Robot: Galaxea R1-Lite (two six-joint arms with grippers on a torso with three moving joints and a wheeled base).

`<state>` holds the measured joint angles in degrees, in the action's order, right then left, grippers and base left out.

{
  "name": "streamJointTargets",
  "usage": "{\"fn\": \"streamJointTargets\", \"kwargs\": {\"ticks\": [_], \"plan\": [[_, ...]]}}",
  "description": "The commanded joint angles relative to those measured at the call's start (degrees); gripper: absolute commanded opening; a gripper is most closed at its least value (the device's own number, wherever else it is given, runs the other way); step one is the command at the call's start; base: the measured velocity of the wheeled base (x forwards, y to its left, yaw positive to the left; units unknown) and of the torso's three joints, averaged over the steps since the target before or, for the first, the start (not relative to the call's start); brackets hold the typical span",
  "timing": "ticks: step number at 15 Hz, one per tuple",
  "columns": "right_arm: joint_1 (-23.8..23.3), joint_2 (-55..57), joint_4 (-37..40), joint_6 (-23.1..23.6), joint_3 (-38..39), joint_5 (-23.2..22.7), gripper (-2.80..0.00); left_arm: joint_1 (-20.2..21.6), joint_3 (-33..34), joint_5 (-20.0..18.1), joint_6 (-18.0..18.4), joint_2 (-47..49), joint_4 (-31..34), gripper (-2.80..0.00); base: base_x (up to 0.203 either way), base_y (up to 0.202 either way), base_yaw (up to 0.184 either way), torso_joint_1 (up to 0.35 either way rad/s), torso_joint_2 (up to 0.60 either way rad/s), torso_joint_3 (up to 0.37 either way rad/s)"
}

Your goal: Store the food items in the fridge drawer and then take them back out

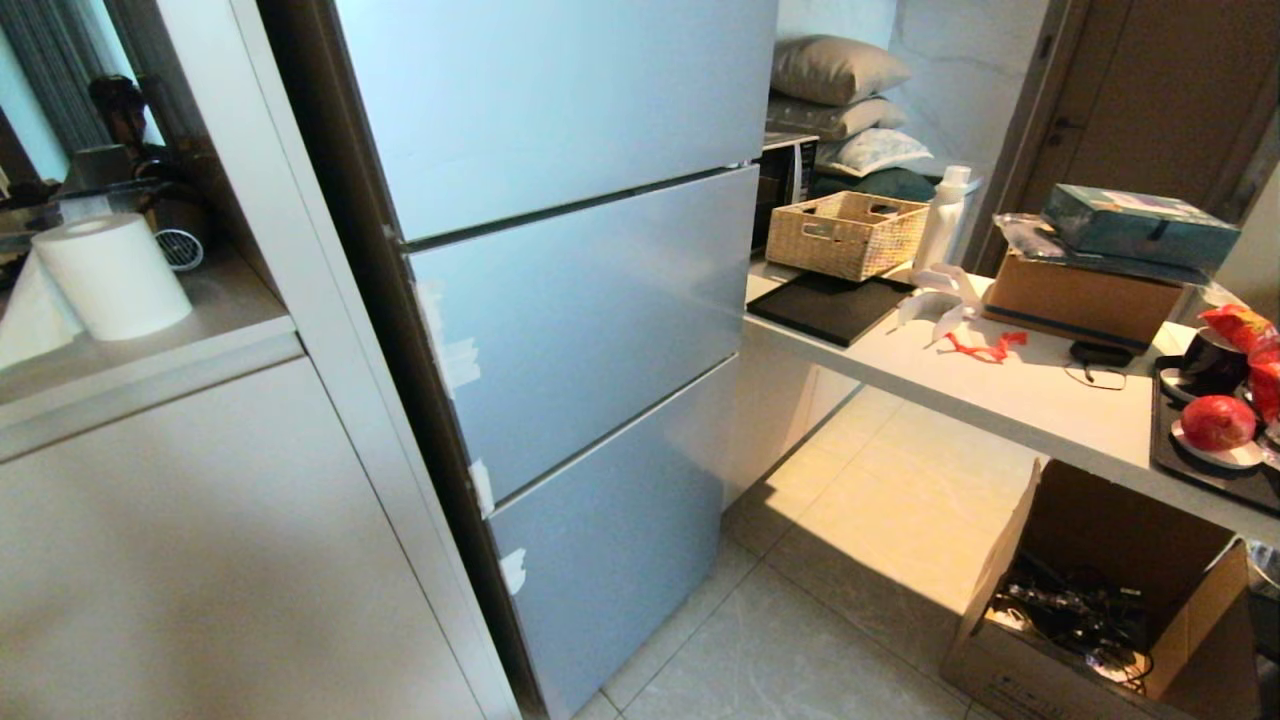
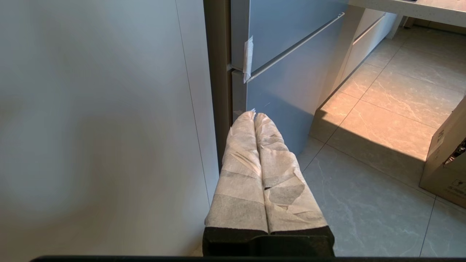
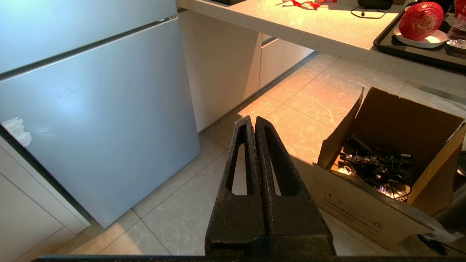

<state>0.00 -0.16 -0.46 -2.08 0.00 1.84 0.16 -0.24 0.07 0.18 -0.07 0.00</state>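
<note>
The round red apple-like fruit (image 1: 1217, 422) waits on a white saucer (image 1: 1222, 456) at the pale stone counter's (image 1: 1040, 400) right end. The pale blue-grey fridge (image 1: 585, 330) is closed, its drawer hidden. Left gripper (image 2: 254, 113) and right gripper (image 3: 253, 119) hang low, fingers together, empty, probably awaiting the start.

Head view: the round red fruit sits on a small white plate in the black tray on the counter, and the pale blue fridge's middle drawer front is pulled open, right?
Not quite. The round red fruit is on the small white plate in the black tray, but the pale blue fridge's middle drawer front is closed flush, as the head view shows.
</note>
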Motion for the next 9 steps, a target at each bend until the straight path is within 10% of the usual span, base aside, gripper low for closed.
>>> {"fn": "streamJointTargets", "kwargs": {"ticks": [1,9], "plan": [[0.0,0.2,0.0,0.2,0.0,-0.1,-2.8,0.0,0.2,0.0,0.0,0.0,0.0,-2.8,0.0,0.0,0.0,0.0,0.0,0.0],[-0.1,0.2,0.0,-0.7,0.0,0.1,-2.8,0.0,0.0,0.0,0.0,0.0,0.0,-2.8,0.0,0.0,0.0,0.0,0.0,0.0]]}}
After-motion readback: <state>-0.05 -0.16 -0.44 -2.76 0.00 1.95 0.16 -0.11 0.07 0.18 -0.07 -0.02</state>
